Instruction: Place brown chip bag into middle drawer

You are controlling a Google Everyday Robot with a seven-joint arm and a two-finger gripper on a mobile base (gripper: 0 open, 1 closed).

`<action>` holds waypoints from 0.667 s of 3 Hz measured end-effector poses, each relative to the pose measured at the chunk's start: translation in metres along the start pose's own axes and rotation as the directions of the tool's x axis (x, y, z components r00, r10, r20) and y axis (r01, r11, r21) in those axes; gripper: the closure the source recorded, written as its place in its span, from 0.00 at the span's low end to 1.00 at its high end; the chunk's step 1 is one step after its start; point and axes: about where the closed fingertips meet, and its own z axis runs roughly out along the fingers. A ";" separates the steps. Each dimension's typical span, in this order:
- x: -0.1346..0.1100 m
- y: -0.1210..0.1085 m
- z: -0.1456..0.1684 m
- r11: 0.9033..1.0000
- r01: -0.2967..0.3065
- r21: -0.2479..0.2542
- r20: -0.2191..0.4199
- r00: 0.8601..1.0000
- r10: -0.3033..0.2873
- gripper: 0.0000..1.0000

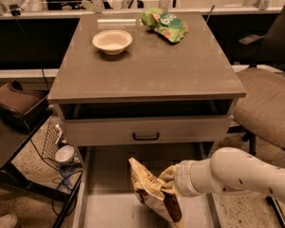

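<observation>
- The gripper (173,186) sits at about 5 o'clock in the view, at the end of the white arm (237,177) that reaches in from 4 o'clock. It is mostly hidden behind the bag but is opening to let go of it.
- The brown chip bag (149,190) is at 6 o'clock, tilted with its top corner leaning toward 11 o'clock. It is inside the outline of the open middle drawer (107,208), over the right half of the floor.
- I cannot tell whether the bag's lower end touches the floor, since it runs to the bottom edge of the view.
- The step in hand looks like the lowering and release.
- To do it well, bring the bag low and let it tip flat toward 9 o'clock, where bare floor shows. That keeps it below the drawer front (145,129) with the black handle at 12 o'clock.
- Release before pulling out toward 4 o'clock, keeping clear of the right side wall.
- The bowl (112,41) and green bag (164,23) on top play no part.
</observation>
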 end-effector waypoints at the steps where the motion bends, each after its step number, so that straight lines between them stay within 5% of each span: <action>1: -0.001 0.000 0.000 1.000 0.002 -0.001 0.000 1.000 -0.002 0.13; 2: -0.002 0.001 0.000 1.000 0.004 -0.002 0.000 1.000 -0.004 0.00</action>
